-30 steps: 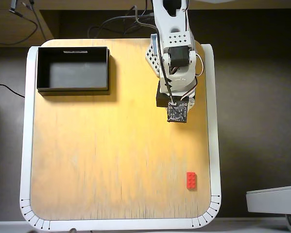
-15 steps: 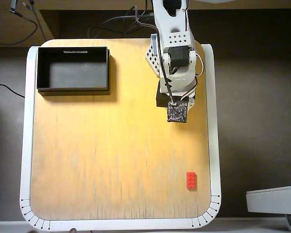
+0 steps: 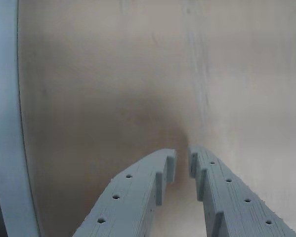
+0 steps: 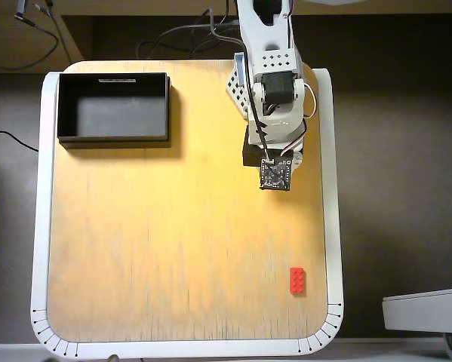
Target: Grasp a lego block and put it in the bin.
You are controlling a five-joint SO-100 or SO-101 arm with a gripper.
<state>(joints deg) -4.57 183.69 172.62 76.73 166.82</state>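
Step in hand, as I judge it: the reach, nothing grasped yet. The tool sits with its two fingertips nearly together, only a thin slit between them, nothing in it; wrist view shows bare wood below and no brick. In the overhead view the arm hangs over the 1 o'clock part of the tabletop, and the tool itself is hidden under the wrist camera board.

The lego block lies flat, studs up, at about 5 o'clock on the tabletop, long axis running 12 to 6, well apart from the arm. The bin sits in the 11 o'clock corner, empty, floor visible.

To do it well: spread the fingers wide before descending, travel toward 6 o'clock from the present spot, come down straight over the brick and close across its short sides, so the fingers bracket the long faces. Centre it; it is small and could squirt out if pinched off-centre.

Edges: the brick is near the white raised rim on the 3 o'clock side, so the outer finger has little room there; keep the descent vertical. Toward 9 o'clock the wood is open, and the diagonal carry to the bin crosses bare tabletop. Bin walls are thin, so lift clear over the near wall before release.
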